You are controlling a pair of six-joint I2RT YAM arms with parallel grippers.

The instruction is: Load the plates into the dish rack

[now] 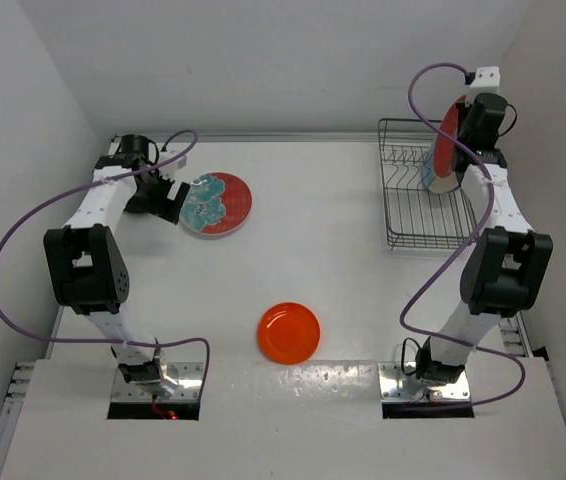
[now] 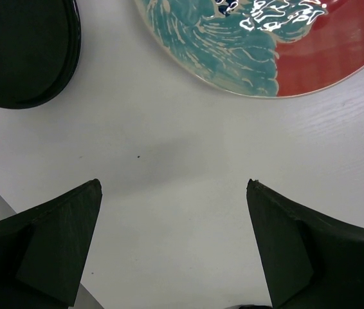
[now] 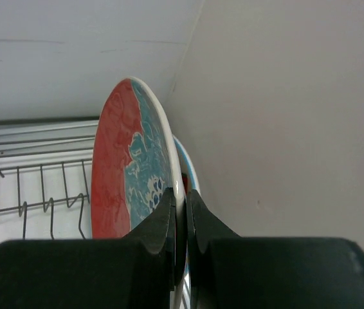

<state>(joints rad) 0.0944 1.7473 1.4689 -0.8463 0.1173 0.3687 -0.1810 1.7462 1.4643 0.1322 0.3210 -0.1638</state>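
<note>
My right gripper (image 3: pixel 181 193) is shut on the rim of a red-and-teal floral plate (image 3: pixel 127 174), holding it on edge above the right end of the dish rack (image 1: pixel 415 190). Close behind it stands a plate with a light-blue rim (image 3: pixel 186 164). The rack's wire dividers (image 3: pixel 40 203) show to the plate's left. A second floral plate (image 1: pixel 218 203) lies flat at the back left. My left gripper (image 2: pixel 172 187) hovers open over bare table just short of that floral plate (image 2: pixel 265 51), with a black plate (image 2: pixel 21 51) to its left. An orange plate (image 1: pixel 289 332) lies near the front centre.
White walls close in the table on the left, back and right; the rack sits near the right wall (image 3: pixel 285 96). Purple cables (image 1: pixel 23 230) loop from both arms. The table's front edge has two mounting plates (image 1: pixel 158 380) for the arm bases.
</note>
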